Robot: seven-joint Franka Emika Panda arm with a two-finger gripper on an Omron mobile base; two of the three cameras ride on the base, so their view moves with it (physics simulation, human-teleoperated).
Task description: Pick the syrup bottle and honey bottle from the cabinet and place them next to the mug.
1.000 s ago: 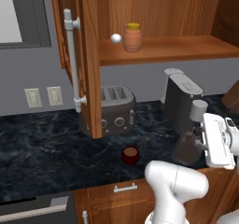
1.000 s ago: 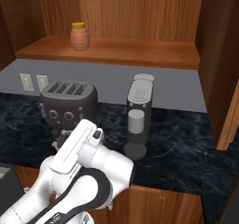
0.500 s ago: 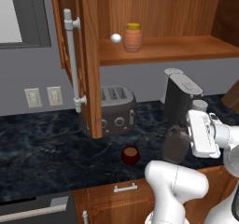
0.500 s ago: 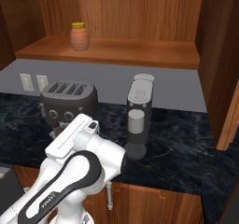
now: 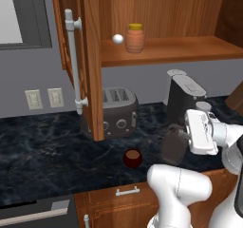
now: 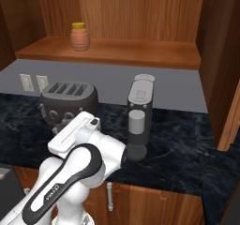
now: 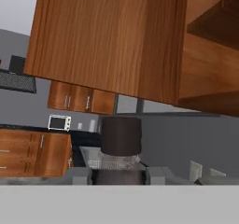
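Observation:
My gripper [image 5: 184, 136] is shut on the syrup bottle [image 5: 172, 145], a dark grey-brown jug hanging just above the counter, right of the dark red mug [image 5: 133, 158]. In the hand view the bottle's dark cap [image 7: 121, 135] and neck stand between my gripper's [image 7: 120, 174] fingers. The orange honey bottle [image 5: 135, 38] with its yellow cap stands on the shelf of the open cabinet [image 5: 166, 49], also seen as the honey bottle [image 6: 79, 36] in the right base view. The cabinet door [image 5: 90, 56] hangs open with its silver handle [image 5: 73, 61].
A small white ball [image 5: 117, 39] lies beside the honey bottle. A toaster [image 5: 114, 110] stands behind the mug under the door. A grey coffee machine [image 5: 185, 96] stands close behind my hand. The dark marble counter [image 5: 42, 156] runs left of the mug.
My hand has swung left along the counter's front with the syrup bottle in it, away from the coffee machine and nearer the mug. The honey bottle and mug have stayed put.

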